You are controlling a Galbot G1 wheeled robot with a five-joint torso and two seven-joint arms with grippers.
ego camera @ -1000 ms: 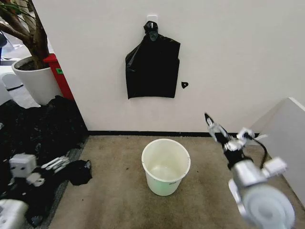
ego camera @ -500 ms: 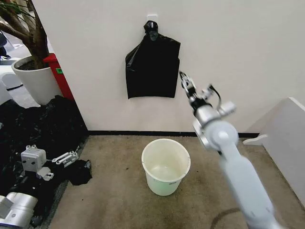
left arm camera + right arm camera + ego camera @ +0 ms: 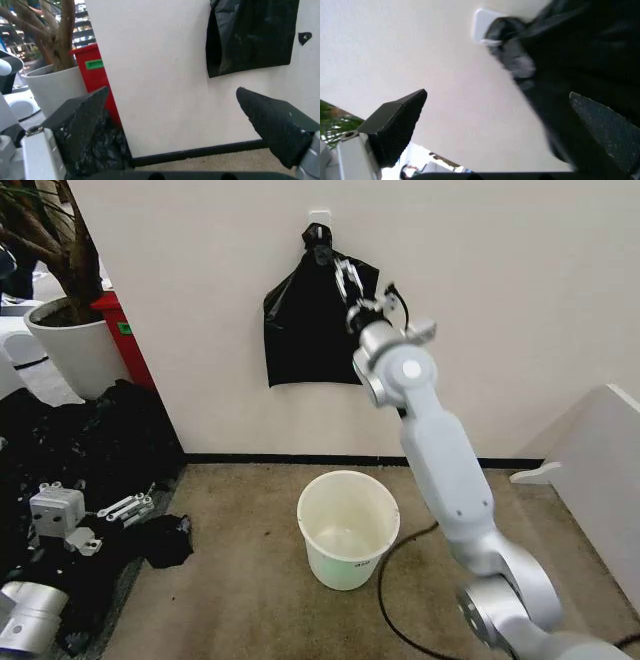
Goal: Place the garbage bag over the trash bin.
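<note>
my right gripper (image 3: 345,283) is raised to the wall, fingers spread apart and holding nothing, right in front of the black bag bundle (image 3: 318,325) hanging from its white hook (image 3: 487,23). my left gripper (image 3: 128,507) sits low at my left over the heap of black plastic (image 3: 90,440), open and empty. the trash bin (image 3: 348,529) stands on the carpet (image 3: 240,580) below the bundle, uncovered.

Even, soft indoor light, bright on the white wall (image 3: 520,290), no hard shadows. The bin (image 3: 348,528) glows pale inside, faint shadow at its base. The black bag (image 3: 310,330) on the wall shows dull sheen, little detail. Right wrist view is motion-blurred, bag (image 3: 580,56) beside the right gripper (image 3: 505,123) smeared. Left wrist view sharper, near fingers (image 3: 80,127) soft.
</note>
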